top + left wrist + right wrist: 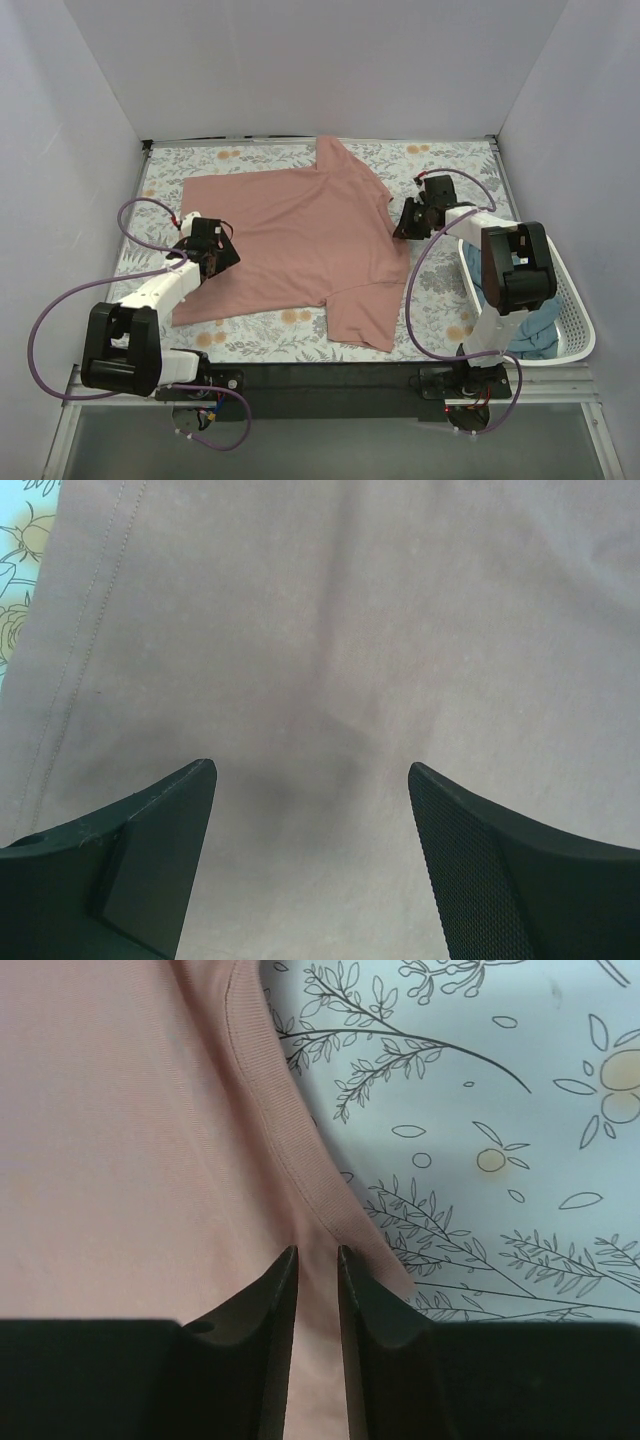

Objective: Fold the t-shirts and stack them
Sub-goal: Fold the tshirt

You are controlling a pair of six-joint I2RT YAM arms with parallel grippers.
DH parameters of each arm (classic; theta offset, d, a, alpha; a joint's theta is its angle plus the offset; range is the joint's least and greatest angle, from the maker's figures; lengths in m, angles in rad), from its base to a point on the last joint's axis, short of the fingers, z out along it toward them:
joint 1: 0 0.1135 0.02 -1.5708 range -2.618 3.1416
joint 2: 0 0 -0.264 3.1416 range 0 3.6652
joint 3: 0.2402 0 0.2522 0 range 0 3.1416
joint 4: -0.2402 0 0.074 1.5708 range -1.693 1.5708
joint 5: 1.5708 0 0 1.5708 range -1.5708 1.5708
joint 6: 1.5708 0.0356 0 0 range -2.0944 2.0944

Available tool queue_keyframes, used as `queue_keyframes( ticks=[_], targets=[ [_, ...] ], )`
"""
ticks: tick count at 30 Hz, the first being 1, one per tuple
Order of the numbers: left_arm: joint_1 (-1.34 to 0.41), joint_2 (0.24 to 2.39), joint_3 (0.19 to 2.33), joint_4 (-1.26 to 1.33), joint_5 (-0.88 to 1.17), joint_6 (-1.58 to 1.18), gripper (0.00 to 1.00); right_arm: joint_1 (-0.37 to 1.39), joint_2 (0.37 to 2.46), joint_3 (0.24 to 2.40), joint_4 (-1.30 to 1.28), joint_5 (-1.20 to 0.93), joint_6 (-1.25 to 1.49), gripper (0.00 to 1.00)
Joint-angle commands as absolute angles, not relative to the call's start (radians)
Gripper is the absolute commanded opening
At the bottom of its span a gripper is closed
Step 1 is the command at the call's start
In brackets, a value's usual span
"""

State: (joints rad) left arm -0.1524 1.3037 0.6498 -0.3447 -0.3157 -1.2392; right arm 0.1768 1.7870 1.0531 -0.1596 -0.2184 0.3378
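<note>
On the floral cloth (440,290), between white walls (320,60), your pink t-shirt (290,240) lies spread. The left gripper (312,772) is wide open above it. The right gripper (317,1252) shows a slit at the collar, grip unclear. The teal t-shirt (535,335) fills the basket (575,300).

Noted matt, soft knit on the pink t-shirt (290,235), ribbed at its collar (290,1150); smooth printed floral cloth (480,1110) beneath it.

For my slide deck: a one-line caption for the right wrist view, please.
Right gripper poised at the ribbed collar of the pink t-shirt, floral cloth beside.
</note>
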Motion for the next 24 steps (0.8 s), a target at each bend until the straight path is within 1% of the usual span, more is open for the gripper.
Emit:
queue_keyframes(
  ticks=[1,7,16,21,24],
  targets=[
    [-0.144,1.311,0.646,-0.359,-0.319,-1.255,0.77,0.172,1.782,1.046,-0.09,-0.249,0.348,0.28],
    [-0.141,1.325,0.64,-0.396,-0.325,-1.285,0.77,0.132,1.799,0.974,-0.097,-0.186,0.39,0.28],
    [-0.118,1.256,0.594,-0.472,-0.201,-1.344,0.77,0.038,1.704,0.809,-0.161,-0.094,0.407,0.29],
    [-0.115,1.195,0.58,-0.529,-0.172,-1.367,0.76,0.012,1.628,0.782,-0.205,-0.075,0.377,0.3],
    [-0.115,1.144,0.597,-0.546,-0.169,-1.355,0.77,0.014,1.582,0.827,-0.227,-0.113,0.356,0.31]
  ],
)
